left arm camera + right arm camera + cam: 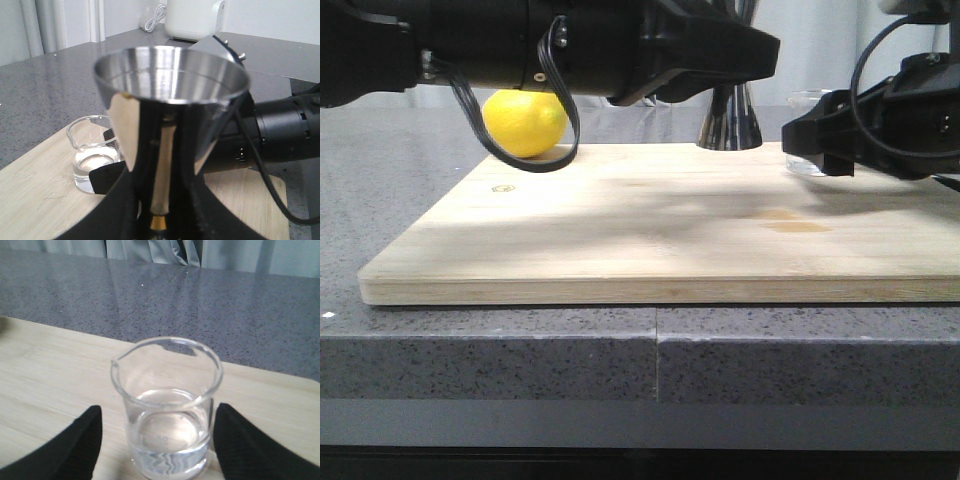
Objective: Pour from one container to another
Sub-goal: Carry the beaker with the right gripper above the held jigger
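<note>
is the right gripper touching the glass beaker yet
Apart. The right wrist view shows bare wood between the beaker and the left finger of the right gripper, jaws open around it.

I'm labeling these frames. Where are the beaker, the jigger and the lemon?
beaker [167,415], right wrist view, on its clear glass wall.
jigger [170,75], left wrist view, inside its upper steel cup.
lemon [523,121], front view, on its yellow skin.

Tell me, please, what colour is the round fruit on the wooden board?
The round fruit is bright yellow, a lemon; the front view shows it best.
</note>
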`<state>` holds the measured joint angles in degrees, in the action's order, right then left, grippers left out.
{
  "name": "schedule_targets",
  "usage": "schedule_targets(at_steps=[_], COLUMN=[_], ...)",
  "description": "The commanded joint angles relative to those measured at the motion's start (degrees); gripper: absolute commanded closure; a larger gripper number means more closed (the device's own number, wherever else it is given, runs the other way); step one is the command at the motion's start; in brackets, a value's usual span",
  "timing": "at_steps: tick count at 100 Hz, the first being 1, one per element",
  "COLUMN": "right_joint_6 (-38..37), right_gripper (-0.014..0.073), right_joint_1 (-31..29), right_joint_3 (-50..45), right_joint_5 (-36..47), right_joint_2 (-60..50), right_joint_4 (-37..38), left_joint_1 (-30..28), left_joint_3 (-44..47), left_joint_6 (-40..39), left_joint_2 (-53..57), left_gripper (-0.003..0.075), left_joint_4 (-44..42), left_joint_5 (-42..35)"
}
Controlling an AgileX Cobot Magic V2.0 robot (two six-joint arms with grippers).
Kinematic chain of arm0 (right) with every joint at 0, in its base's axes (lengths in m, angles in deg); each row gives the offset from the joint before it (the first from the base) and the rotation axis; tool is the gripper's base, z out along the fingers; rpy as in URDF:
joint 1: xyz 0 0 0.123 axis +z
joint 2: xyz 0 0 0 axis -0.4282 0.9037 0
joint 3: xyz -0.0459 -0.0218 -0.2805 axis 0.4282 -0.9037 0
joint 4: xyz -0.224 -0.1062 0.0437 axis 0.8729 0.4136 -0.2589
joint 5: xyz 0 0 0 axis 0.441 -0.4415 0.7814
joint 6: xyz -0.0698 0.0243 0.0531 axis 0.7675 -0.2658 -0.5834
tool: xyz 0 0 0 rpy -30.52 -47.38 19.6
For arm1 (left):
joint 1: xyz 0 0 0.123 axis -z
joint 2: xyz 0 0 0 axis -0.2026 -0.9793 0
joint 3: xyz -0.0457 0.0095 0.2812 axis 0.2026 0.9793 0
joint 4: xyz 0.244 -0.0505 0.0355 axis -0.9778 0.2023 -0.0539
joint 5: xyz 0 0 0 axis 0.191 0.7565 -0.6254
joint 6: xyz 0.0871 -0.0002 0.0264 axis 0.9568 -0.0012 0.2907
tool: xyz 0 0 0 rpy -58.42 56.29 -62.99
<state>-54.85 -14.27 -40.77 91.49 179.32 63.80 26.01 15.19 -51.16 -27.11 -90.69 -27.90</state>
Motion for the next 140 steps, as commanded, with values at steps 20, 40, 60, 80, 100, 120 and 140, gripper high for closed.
schedule_targets(at_steps=[20, 40, 60, 80, 100, 120, 140], right_joint_6=[0.54, 0.54, 0.54, 0.54, 0.54, 0.54, 0.64], right_gripper=[0.0159, 0.0165, 0.0205, 0.0291, 0.0333, 0.0333, 0.0333], right_joint_1=[-0.15, -0.15, -0.15, -0.15, -0.15, -0.15, -0.72], right_joint_3=[3.92, 4.65, 4.65, 4.65, 4.65, 4.65, 4.65], right_joint_5=[5.23, 4.84, 4.84, 4.84, 4.84, 3.79, -0.08], right_joint_2=[0.31, 1.59, 1.62, 1.62, 1.62, 0.4, -4.12], right_joint_4=[0.38, 0.47, 0.47, 0.47, 0.47, 0.47, 0.47], left_joint_1=[0.43, 0.43, 0.43, 0.43, 0.43, 0.43, 0.43], left_joint_3=[-1.71, -1.71, -1.71, -1.71, -1.71, -1.71, -1.71], left_joint_6=[-0.75, -0.75, -0.75, -0.75, -0.75, -0.75, -0.75], left_joint_2=[3.23, 3.23, 3.23, 3.23, 3.23, 3.23, 3.23], left_gripper=[0.0741, 0.0741, 0.0741, 0.0741, 0.0741, 0.0741, 0.0741], left_joint_4=[1.97, 1.84, 1.84, 1.84, 1.84, 1.84, 1.84], left_joint_5=[-4.46, -4.46, -4.46, -4.46, -4.46, -4.46, -4.46])
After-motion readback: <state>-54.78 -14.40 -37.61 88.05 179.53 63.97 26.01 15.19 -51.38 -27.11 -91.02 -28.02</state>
